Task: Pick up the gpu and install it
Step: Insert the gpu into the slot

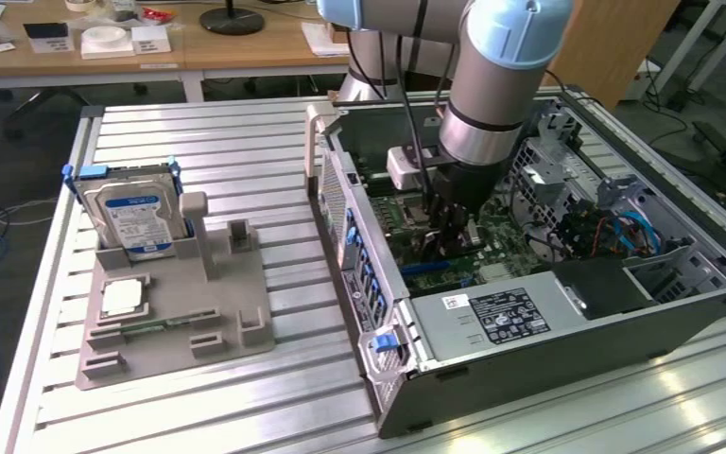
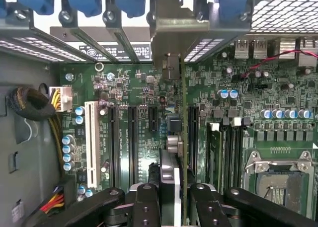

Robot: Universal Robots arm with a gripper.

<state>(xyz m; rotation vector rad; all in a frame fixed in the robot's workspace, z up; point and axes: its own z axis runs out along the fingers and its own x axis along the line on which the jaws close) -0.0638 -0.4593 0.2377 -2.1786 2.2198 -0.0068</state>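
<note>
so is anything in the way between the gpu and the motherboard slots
Nothing visible does. The jaws hold the gpu edge-on over the motherboard; the long slots beside it are bare, though the spot right under the card is hidden.

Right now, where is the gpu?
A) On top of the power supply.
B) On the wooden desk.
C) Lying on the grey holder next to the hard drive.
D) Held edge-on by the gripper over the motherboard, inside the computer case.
D: the gripper is shut on the gpu, edge-on above the motherboard inside the computer case.
</note>
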